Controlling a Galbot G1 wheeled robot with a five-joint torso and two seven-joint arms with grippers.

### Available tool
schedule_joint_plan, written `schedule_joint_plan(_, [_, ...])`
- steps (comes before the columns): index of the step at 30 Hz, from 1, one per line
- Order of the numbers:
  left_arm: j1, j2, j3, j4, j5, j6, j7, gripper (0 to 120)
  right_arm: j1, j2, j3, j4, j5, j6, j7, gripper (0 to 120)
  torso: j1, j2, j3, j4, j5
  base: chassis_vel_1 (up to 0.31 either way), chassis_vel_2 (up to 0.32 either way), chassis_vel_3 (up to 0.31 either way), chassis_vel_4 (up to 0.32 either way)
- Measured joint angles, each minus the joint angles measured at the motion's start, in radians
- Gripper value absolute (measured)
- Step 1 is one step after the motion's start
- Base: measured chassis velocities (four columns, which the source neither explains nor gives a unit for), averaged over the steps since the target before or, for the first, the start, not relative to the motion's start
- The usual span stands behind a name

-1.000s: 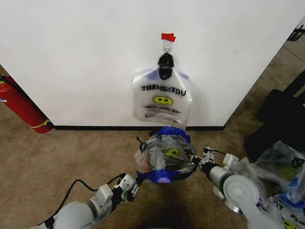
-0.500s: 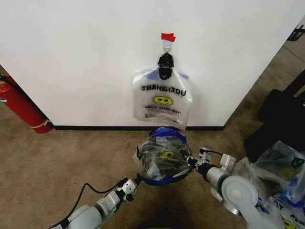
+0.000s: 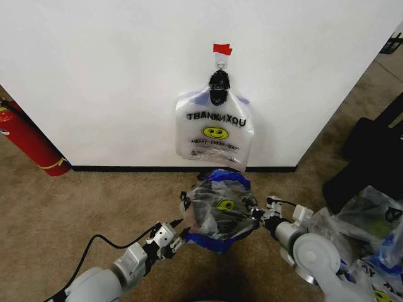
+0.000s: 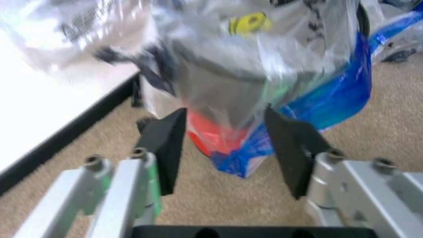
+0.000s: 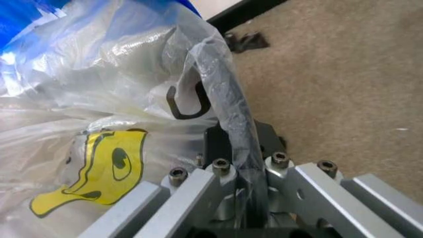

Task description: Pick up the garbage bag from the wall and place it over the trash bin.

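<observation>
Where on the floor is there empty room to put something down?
Bare tan carpet lies between the red fire extinguisher and the bag-covered black wire-mesh trash bin. The other side is crowded with a heap of clear plastic bags and a big black fabric bag.

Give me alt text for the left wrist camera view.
The left pincer, open, faces a thin see-through plastic bag with a yellow smiley draped over a round black mesh bin with a red base on tan carpet.

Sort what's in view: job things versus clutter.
Job: garbage bag over trash bin; right gripper shut on it; left gripper open, alongside; wall.
Lying about: hanging bag, fire extinguisher, bag heap, black fabric bag.
</observation>
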Motion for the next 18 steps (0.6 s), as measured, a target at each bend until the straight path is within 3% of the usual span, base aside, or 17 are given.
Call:
schedule_joint_plan(6, [-0.049, 0.002, -0.022, -0.016, -0.089, -0.044, -0.04, 73, -0.013, -0.005, 0.002, 0.0, -0.025, 0.003, -0.021, 0, 0.0, 0.0, 0.0, 0.0004, 0.0, 0.0, 0.0, 0.0, 0.0])
schedule_joint_plan(8, [-0.109, -0.008, -0.017, -0.009, -0.155, -0.075, -0.042, 85, -0.028, -0.016, -0.006, 0.014, -0.061, 0.006, -0.046, 0, 0.0, 0.0, 0.0, 0.0003, -0.0002, 0.0, 0.0, 0.0, 0.0])
schedule_joint_plan(13, [-0.191, -0.013, 0.015, -0.006, -0.224, -0.079, -0.016, 96, -0.042, -0.031, -0.032, 0.037, -0.116, 0.016, -0.088, 0, 0.0, 0.0, 0.0, -0.0001, -0.0004, 0.0, 0.0, 0.0, 0.0])
schedule_joint_plan(15, [-0.288, -0.018, 0.062, 0.003, -0.271, -0.063, 0.005, 100, -0.042, -0.042, -0.055, 0.055, -0.15, 0.021, -0.114, 0, 0.0, 0.0, 0.0, 0.0011, 0.0006, 0.0, 0.0, 0.0, 0.0])
schedule_joint_plan(16, [-0.288, -0.018, 0.062, 0.003, -0.271, -0.063, 0.005, 100, -0.042, -0.042, -0.055, 0.055, -0.15, 0.021, -0.114, 0, 0.0, 0.0, 0.0, 0.0011, 0.0006, 0.0, 0.0, 0.0, 0.0])
schedule_joint_plan(18, [-0.418, -0.029, 0.128, 0.033, -0.329, -0.039, 0.012, 100, -0.049, -0.049, -0.06, 0.066, -0.176, 0.031, -0.133, 0, 0.0, 0.0, 0.0, 0.0002, -0.0007, 0.0, 0.0, 0.0, 0.0])
